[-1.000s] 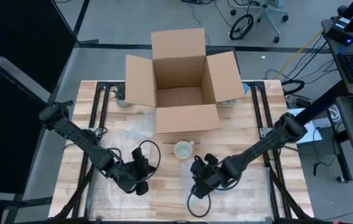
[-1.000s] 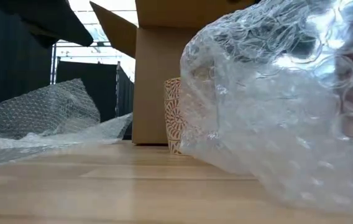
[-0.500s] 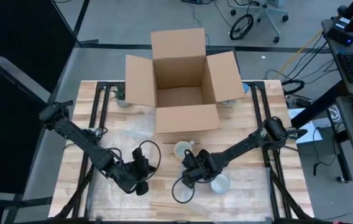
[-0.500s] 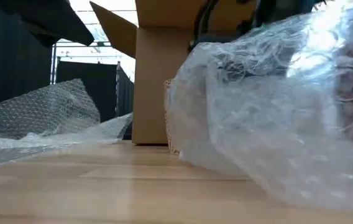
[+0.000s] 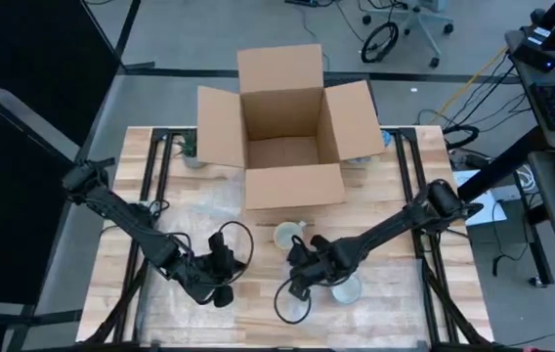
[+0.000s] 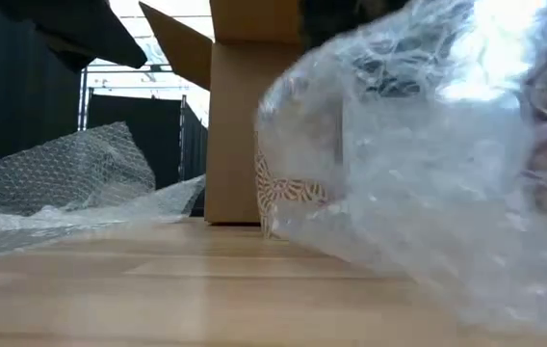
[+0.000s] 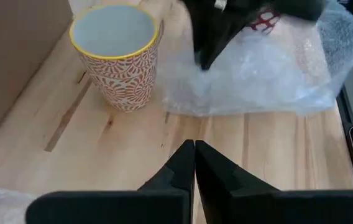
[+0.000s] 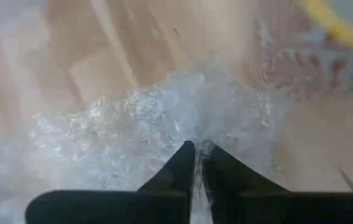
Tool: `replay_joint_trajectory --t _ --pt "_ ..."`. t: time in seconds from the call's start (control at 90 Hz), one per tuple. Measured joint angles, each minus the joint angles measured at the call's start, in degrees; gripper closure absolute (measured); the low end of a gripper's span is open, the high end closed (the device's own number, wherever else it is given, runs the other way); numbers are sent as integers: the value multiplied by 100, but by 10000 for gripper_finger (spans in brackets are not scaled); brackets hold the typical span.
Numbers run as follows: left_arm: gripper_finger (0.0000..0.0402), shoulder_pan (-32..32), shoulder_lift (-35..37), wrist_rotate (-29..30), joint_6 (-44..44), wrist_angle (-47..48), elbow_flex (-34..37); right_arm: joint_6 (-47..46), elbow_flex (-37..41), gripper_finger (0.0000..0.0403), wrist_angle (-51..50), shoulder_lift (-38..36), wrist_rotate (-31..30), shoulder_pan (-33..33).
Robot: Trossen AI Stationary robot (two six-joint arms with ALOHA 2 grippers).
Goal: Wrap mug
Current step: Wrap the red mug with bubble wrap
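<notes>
mug: small cream ceramic mug with an orange pattern and yellow rim stands upright on the light wooden table, just in front of the large open brown cardboard box.
right end effector: fingers pinched on the clear bubble-wrap sheet, close beside the mug.
left end effector: fingers pressed together, empty, low over the table, apart from the mug.
second bubble-wrap sheet: crumpled on the table's left side.

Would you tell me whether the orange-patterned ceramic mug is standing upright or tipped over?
Upright: the orange-patterned ceramic mug stands on its base on the wooden table, its yellow rim facing up.
</notes>
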State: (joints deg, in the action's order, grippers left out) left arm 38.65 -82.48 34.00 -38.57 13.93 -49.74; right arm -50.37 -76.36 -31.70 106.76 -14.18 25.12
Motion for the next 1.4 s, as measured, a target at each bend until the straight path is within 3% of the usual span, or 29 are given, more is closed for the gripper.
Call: replay_joint_trajectory --t 0.367,0.633,0.822,1.056,1.278,1.4 --pt "402 1 0 11 0 -47 0 264 0 402 -117 -1255 -284 574" --pt "402 0 0 15 301 -718 0 26 0 403 -340 -1884 -976 1421" --pt "402 -10 0 14 739 -1347 0 -622 -2 403 -744 -1913 -1222 1983" --pt "402 -182 0 -23 1067 -1866 0 -1176 -2 403 -885 -1933 -2418 2684" --pt "402 -303 -91 -107 1211 -2139 0 -1865 -2 403 -1248 -1935 -2995 3236" --pt "402 -410 -409 -460 1365 -2631 -2 -2437 -2 403 -1584 -1935 -3207 3541"
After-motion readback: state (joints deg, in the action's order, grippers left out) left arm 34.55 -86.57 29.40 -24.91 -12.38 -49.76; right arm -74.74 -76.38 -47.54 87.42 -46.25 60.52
